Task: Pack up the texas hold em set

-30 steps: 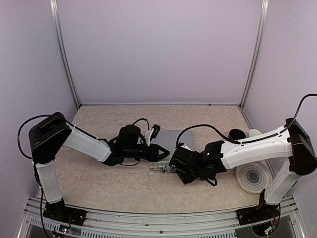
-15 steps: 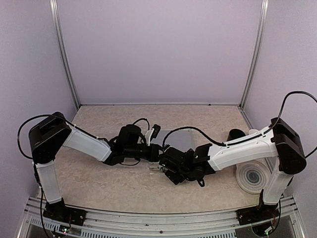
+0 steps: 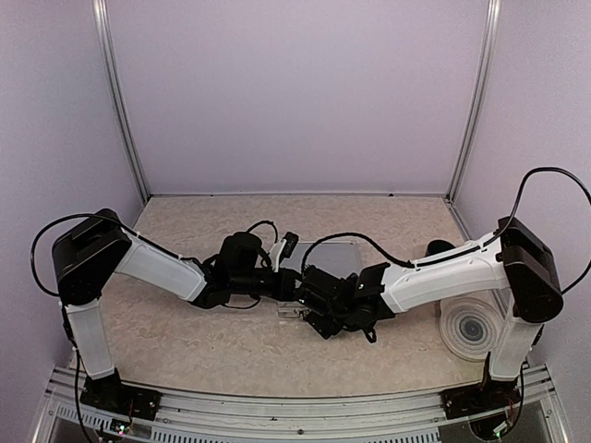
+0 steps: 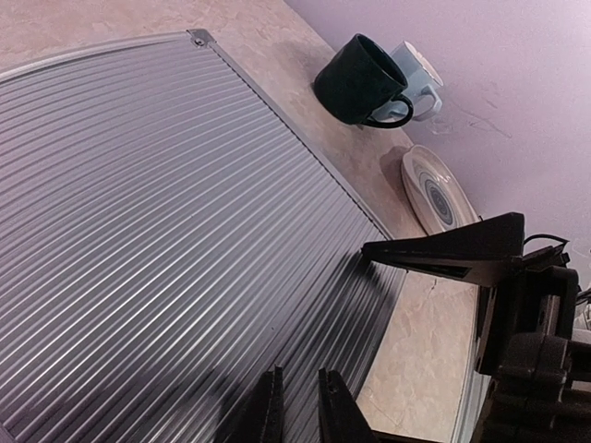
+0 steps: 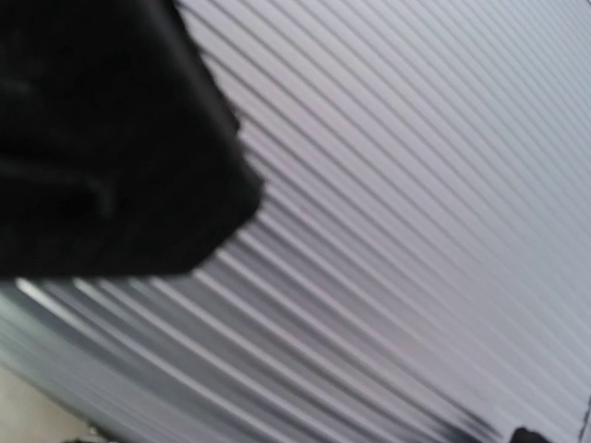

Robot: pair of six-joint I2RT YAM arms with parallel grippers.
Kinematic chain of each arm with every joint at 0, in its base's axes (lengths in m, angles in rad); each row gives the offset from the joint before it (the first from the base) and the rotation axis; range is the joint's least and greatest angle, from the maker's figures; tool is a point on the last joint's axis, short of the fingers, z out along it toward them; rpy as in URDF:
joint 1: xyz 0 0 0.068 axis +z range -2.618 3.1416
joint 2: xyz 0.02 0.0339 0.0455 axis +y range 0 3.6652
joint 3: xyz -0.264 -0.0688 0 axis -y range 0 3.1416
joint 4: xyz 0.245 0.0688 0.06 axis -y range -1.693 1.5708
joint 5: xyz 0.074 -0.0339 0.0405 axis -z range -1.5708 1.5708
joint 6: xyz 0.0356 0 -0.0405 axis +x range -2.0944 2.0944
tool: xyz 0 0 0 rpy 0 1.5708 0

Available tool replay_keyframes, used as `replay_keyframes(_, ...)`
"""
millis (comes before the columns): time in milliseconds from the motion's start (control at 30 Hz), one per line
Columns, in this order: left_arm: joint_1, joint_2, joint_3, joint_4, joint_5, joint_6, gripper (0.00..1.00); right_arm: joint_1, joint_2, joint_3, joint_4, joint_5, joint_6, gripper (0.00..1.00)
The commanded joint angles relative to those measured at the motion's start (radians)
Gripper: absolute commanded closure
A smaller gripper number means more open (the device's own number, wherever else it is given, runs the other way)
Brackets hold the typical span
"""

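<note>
Ribbed case (image 4: 166, 231) under both: left fingers (image 4: 268, 415) near-together, grip unclear; right fingers (image 5: 111, 138) wide apart.

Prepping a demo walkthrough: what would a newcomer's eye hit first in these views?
The ribbed silver aluminium case at mid-table fills both wrist views, with the left claw and right claw close together over its near-left part. Next come the dark mug and pale-blue mug side by side at the far right, and the round pale ringed plate by the right arm's base.
</note>
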Motion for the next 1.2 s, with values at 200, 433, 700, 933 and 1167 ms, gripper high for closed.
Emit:
replay_keyframes(200,-0.010,0.010,-0.037,-0.113,0.019,-0.005,0.85,-0.048,0.102,-0.038,0.014,0.009,-0.015,0.02)
replay_keyframes(433,-0.010,-0.001,-0.039,-0.131,0.013,-0.002,0.85,-0.049,0.048,-0.025,0.019,-0.032,-0.012,0.01)
replay_keyframes(700,0.008,-0.032,-0.027,-0.162,-0.015,0.013,0.79,-0.093,-0.393,-0.117,0.064,-0.202,0.086,0.01)
replay_keyframes(933,-0.007,-0.095,-0.041,-0.167,-0.017,0.004,0.77,-0.120,-0.477,-0.178,-0.041,-0.275,0.218,0.04)
replay_keyframes(1167,-0.084,-0.200,-0.050,-0.232,-0.040,0.026,0.75,-0.148,-0.428,-0.281,-0.018,-0.329,0.283,0.05)
